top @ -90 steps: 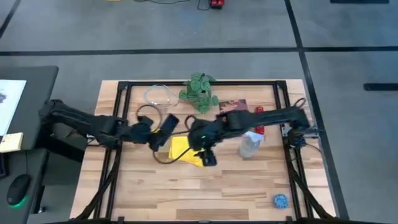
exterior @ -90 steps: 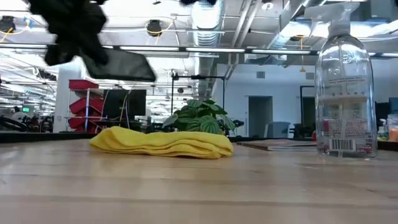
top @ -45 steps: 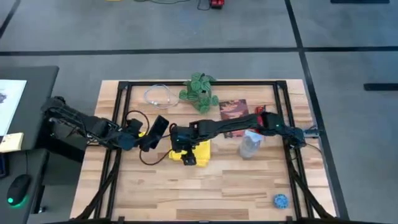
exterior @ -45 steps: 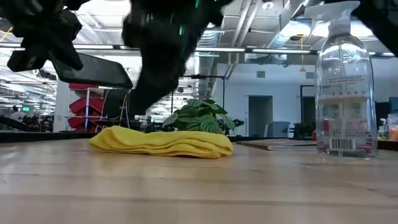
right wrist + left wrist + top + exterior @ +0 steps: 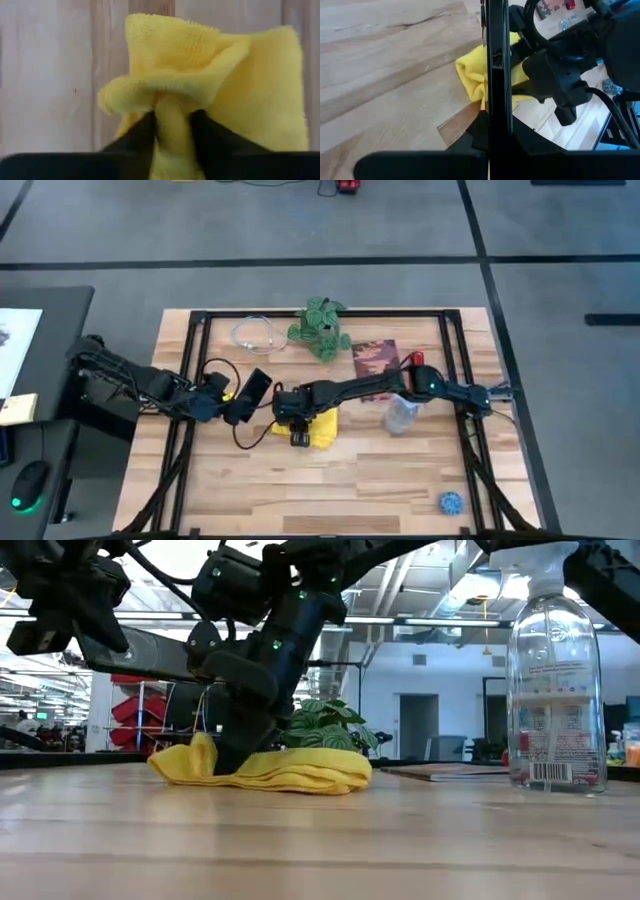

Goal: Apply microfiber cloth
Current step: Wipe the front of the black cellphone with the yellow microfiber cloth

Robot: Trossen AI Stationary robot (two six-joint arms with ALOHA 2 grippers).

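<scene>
- Microfiber cloth (image 5: 322, 426) lies near the table's (image 5: 380, 490) middle; 1 edge now stands bunched, where it lay flat 0.5 s ago.
- Right gripper (image 5: 172, 122) has clenched on that fold, so lifting looks next.
- Left gripper (image 5: 232, 402) grasps the black phone (image 5: 252, 390) beside it.

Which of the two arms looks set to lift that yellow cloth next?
Likely the right: its gripper is already pinched on a fold of the microfiber cloth. The left gripper holds the black phone above the table.

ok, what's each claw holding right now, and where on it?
Right claw pinches a bunched fold near one edge of the microfiber cloth, on the table. Left claw grips the black phone by one end, held off the table.
</scene>
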